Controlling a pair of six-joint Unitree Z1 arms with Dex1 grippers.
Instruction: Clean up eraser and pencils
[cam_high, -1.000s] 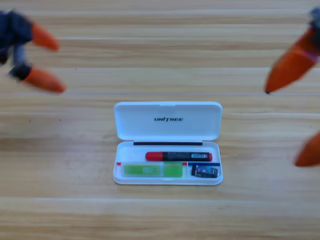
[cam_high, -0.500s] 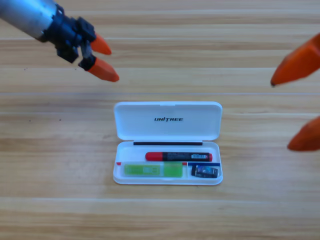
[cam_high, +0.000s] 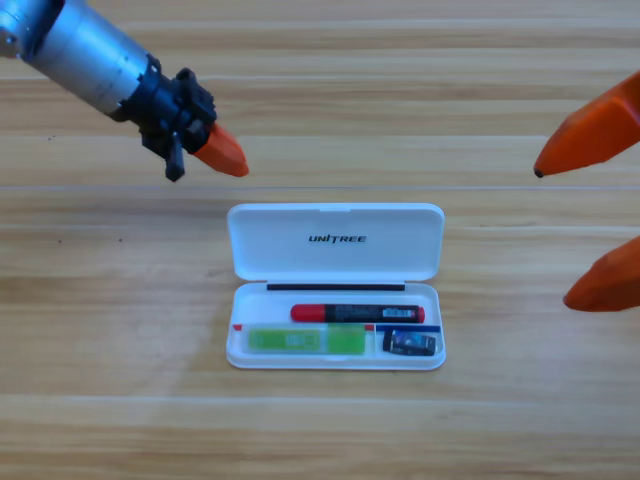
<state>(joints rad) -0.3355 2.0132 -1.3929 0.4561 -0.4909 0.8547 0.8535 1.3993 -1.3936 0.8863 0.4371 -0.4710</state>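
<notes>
Left gripper (cam_high: 222, 153) above-left of open case (cam_high: 336, 243), jaws seemingly together

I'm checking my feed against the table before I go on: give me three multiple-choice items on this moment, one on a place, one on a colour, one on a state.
1. Where does the pencil lie?
A. On the table left of the case
B. Inside the white case, in its upper row
C. Between the right gripper's jaws

2. What colour is the flat piece in the case's lower left?
A. Green
B. Blue
C. Yellow

3. How does the case lid stand?
A. Shut
B. Taken off and lying apart
C. Open, folded back

Answers:
1 B, the red-ended stick sits within the tray, above the green piece and the small dark eraser.
2 A, it shows bright green.
3 C, the lid lies flat behind the tray, its logo showing.

The left gripper hovers up-left of the lid; the right gripper waits, open, at the right edge.
</notes>
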